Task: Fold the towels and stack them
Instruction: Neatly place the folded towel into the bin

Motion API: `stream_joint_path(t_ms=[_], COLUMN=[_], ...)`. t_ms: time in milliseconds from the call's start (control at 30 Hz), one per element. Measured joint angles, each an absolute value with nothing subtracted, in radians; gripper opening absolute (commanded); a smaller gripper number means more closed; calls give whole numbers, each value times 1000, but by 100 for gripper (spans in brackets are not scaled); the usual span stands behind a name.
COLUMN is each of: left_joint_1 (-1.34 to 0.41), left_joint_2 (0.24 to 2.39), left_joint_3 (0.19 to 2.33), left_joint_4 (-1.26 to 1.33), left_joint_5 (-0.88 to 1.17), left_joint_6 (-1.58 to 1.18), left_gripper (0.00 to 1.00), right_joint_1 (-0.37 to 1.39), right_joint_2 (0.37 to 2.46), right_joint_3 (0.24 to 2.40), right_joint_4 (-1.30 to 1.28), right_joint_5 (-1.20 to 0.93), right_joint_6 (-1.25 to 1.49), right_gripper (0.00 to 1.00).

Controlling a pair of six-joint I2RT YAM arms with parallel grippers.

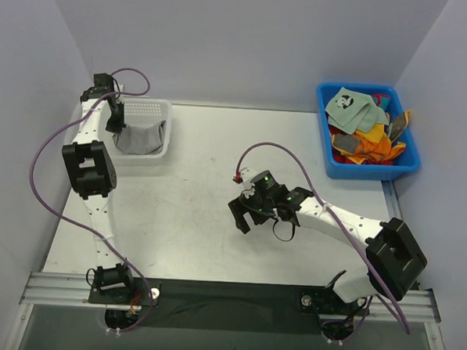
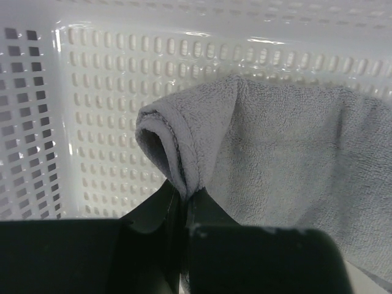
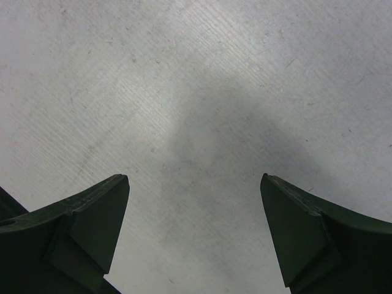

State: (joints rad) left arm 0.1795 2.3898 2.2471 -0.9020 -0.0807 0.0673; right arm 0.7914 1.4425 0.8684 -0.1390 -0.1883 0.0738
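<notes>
Since your left pincer (image 2: 184,205) nips only a rolled edge of the grey towel (image 2: 288,153), which hangs just ahead of it inside the basket (image 2: 92,92), a tug could slip it free or unfold it. Your right pincer (image 3: 195,214) gapes wide, empty, table (image 3: 196,92) below.
</notes>
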Motion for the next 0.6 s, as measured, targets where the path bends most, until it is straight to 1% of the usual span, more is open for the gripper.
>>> stream_joint_path(t_ms=[233, 600], left_joint_1=[182, 225], left_joint_2=[2389, 2389], left_joint_3=[2247, 2247], left_joint_4=[-902, -901], left_joint_5=[-160, -175], left_joint_6=[71, 44], left_gripper=[0, 0], right_joint_1=[791, 791], right_joint_2=[1453, 1453], right_joint_3=[872, 872], right_joint_4=[-139, -140], right_joint_5=[-191, -192], right_joint_6=[74, 74], right_gripper=[92, 92])
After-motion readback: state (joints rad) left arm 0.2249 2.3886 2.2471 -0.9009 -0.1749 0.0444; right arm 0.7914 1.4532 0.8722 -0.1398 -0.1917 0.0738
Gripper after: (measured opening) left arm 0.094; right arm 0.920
